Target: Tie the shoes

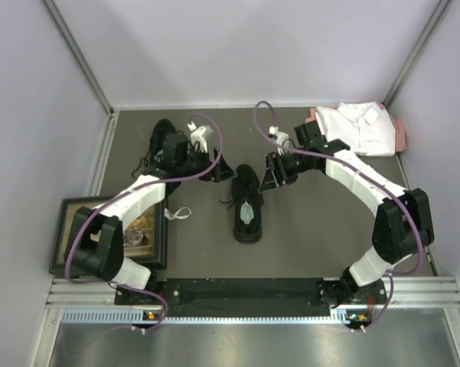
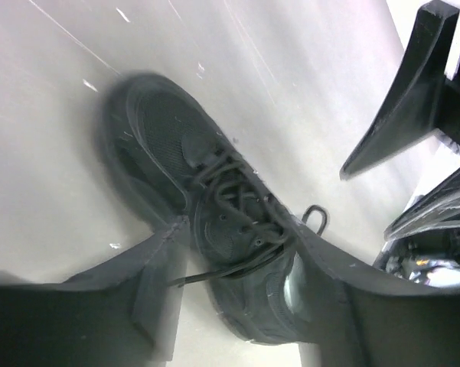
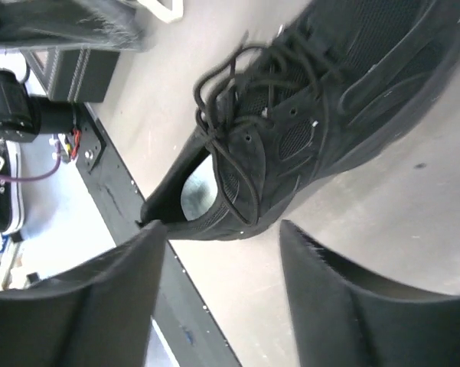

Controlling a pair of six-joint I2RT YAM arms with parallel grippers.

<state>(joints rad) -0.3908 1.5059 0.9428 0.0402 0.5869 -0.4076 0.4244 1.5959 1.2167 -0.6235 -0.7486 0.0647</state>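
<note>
Left gripper [image 1: 213, 170] and right gripper [image 1: 274, 177], both spread wide, flank the middle shoe [image 1: 247, 205]; its laces [image 3: 291, 57] are tied.

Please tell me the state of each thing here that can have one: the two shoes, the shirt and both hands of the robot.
Centre shoe: upright on its sole, laces tied.
Far shoe: partly hidden by the left arm, laces cannot be told.
White shirt: folded.
Left hand: open.
Right hand: open, holding nothing.
</note>
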